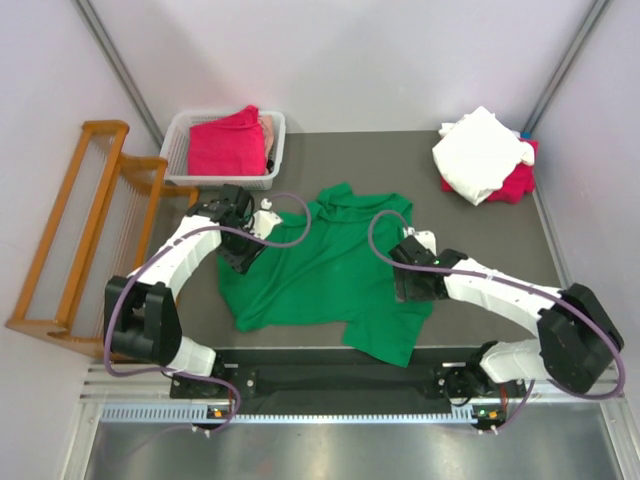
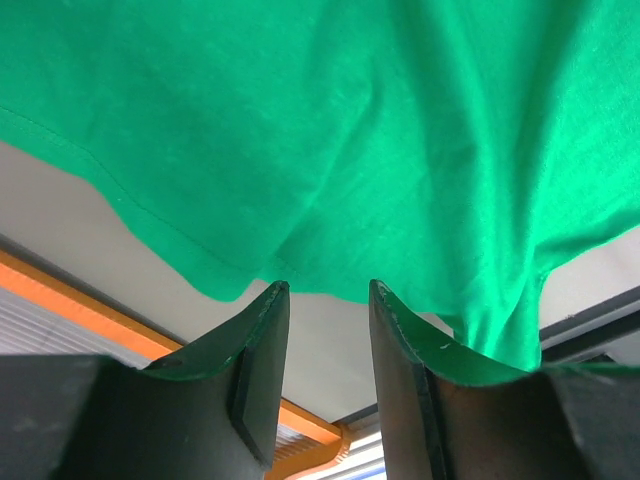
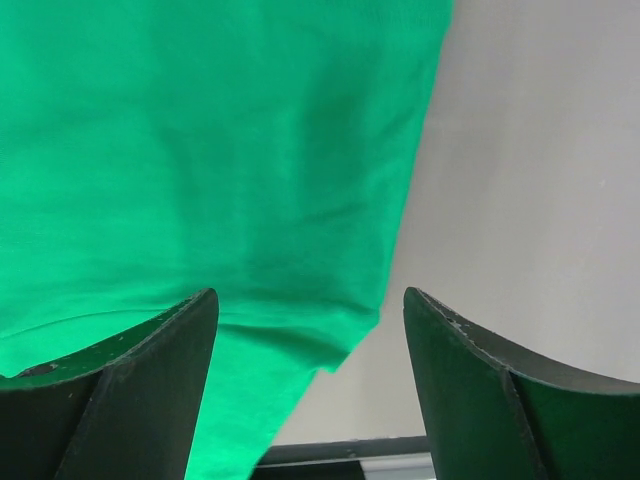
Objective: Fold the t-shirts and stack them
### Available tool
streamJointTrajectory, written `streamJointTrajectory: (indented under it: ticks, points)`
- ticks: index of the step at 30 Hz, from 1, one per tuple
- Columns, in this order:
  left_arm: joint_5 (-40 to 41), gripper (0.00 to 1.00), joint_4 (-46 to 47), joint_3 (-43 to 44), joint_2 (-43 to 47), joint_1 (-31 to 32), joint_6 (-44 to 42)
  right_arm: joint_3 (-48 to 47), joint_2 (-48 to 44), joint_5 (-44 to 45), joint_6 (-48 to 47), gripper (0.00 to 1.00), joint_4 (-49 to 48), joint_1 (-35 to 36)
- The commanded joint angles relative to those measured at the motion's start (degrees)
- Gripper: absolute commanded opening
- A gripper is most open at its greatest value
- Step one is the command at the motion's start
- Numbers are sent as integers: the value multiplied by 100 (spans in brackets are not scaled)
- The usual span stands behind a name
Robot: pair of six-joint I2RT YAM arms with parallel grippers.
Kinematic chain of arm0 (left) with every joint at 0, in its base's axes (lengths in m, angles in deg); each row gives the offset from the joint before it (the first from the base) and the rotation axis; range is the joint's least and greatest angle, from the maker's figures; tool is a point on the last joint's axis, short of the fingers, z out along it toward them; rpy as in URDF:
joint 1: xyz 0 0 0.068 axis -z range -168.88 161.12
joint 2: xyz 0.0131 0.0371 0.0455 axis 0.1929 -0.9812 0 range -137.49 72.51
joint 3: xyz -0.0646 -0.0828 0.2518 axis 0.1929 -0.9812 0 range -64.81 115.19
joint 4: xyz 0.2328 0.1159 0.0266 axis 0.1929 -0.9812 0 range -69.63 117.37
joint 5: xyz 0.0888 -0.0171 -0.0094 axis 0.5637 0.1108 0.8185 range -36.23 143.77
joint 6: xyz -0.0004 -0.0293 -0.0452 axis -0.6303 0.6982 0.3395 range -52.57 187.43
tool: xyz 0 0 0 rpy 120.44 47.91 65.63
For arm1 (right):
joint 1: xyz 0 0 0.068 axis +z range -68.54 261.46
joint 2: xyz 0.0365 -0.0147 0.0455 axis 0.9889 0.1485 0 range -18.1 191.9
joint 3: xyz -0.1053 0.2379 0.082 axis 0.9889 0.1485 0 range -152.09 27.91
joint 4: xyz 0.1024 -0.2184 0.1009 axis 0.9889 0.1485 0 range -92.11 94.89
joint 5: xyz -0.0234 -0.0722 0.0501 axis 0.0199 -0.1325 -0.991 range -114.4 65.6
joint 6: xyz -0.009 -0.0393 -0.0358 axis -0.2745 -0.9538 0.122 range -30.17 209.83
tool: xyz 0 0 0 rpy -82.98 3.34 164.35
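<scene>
Roughly at the middle of the overhead view, the bright green t-shirt [image 1: 320, 262] lies spread and rumpled on the dark table [image 1: 480, 225], its collar toward the top of the frame and one corner trailing toward the bottom edge.

The left gripper [image 1: 242, 250] sits at the shirt's left-hand side, over its edge. In the left wrist view the left gripper [image 2: 325, 292] has its jaws parted by a narrow gap with nothing between them. The green cloth [image 2: 380, 130] fills the upper part of that frame just past the tips, and a fold of it hangs down at the lower right beside one finger [image 2: 405, 370].

The right gripper [image 1: 412, 280] is at the shirt's right-hand side. In the right wrist view the right gripper [image 3: 310, 297] has its jaws standing wide and clamped on nothing. The shirt's hem [image 3: 200, 200] covers the upper left and runs down between the fingers toward the left one.

At the upper left, a crimson t-shirt [image 1: 222, 147] lies in the white basket [image 1: 180, 135], beside the orange rack [image 1: 75, 235]. At the upper right, a white t-shirt [image 1: 478, 155] rests on another crimson one [image 1: 517, 182].
</scene>
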Motion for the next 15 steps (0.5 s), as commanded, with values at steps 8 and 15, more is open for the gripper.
streamJointTrajectory:
  ticks: [8,15]
  points:
    - [-162,43,-19,114,442,-12,-39,112,312,-326,333,59,-233,31]
    - [41,43,-89,87,609,-12,-135,192,330,-537,622,27,-154,31]
